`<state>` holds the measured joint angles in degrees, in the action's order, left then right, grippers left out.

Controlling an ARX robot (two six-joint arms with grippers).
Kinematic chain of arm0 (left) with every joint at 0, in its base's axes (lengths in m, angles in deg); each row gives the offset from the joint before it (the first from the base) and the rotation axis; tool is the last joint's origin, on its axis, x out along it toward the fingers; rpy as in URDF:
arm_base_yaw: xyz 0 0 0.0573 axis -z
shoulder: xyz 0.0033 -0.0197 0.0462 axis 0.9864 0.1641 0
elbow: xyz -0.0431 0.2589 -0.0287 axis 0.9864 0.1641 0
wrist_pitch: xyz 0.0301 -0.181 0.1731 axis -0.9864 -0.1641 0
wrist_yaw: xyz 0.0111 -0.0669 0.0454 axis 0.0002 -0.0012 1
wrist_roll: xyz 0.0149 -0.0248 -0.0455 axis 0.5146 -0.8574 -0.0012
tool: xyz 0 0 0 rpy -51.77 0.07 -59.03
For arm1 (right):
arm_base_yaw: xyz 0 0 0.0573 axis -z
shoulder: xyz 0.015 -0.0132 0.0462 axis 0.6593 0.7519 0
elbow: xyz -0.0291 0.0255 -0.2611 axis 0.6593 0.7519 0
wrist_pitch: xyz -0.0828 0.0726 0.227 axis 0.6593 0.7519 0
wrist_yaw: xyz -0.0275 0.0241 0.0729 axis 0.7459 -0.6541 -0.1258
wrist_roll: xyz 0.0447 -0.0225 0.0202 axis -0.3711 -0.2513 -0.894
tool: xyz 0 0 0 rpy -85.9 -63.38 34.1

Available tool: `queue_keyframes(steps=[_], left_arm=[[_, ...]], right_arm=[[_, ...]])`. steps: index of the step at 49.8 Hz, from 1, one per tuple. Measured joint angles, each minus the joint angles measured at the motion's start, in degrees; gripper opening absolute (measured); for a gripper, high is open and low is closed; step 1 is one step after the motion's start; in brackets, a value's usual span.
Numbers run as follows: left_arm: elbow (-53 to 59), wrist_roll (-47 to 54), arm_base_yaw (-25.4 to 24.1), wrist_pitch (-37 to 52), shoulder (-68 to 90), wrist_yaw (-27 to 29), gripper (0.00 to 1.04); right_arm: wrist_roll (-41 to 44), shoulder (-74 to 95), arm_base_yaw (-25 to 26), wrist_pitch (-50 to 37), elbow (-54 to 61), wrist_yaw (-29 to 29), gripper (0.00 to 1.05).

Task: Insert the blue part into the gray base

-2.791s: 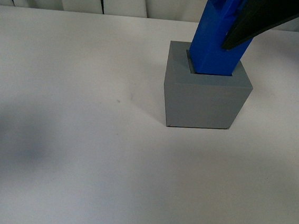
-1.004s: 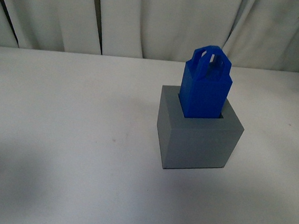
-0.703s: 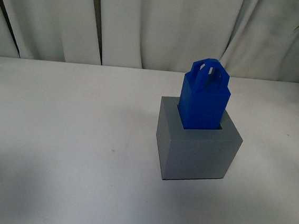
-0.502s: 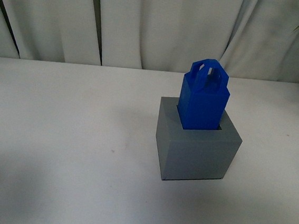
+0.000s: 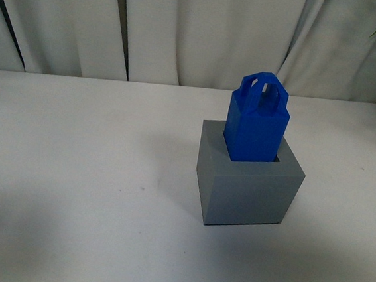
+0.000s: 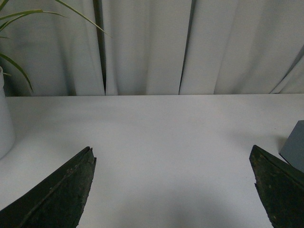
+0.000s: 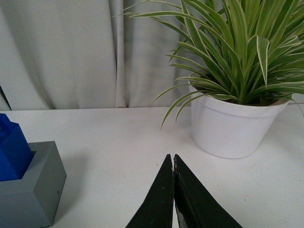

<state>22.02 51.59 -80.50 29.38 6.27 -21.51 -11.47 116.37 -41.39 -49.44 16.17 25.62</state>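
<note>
While seated upright in gray base (image 5: 249, 187), blue part (image 5: 258, 121) stands apart from both | left claw (image 6: 173, 190) spread | right claw (image 7: 173, 190) pressed together

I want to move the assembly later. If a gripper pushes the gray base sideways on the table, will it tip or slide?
The gray base probably slides rather than tips: it is a squat cube resting flat on the smooth white table. The blue part stands tall out of its recess, so a push up there seems more likely to tilt things. Both look like stiff matte plastic, likely not slippery.
</note>
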Motion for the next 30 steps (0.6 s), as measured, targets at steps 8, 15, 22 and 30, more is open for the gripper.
queue_keyframes(steps=[8,15,22,30], left_arm=[[0.0,-0.02,0.02,0.0,0.0,0.0,0.99],[0.0,0.0,0.0,0.0,0.0,0.0,0.99],[0.0,-0.02,0.0,0.0,0.0,-0.02,0.99],[0.0,0.0,0.0,0.0,0.0,-0.02,0.99]], right_arm=[[0.0,-5.03,0.02,3.52,1.55,0.02,0.02],[-0.02,-8.52,0.02,3.98,4.11,0.02,0.02],[-0.07,-12.81,0.02,8.04,4.11,0.0,0.02],[-0.07,-17.55,0.02,12.72,4.11,0.0,0.02]])
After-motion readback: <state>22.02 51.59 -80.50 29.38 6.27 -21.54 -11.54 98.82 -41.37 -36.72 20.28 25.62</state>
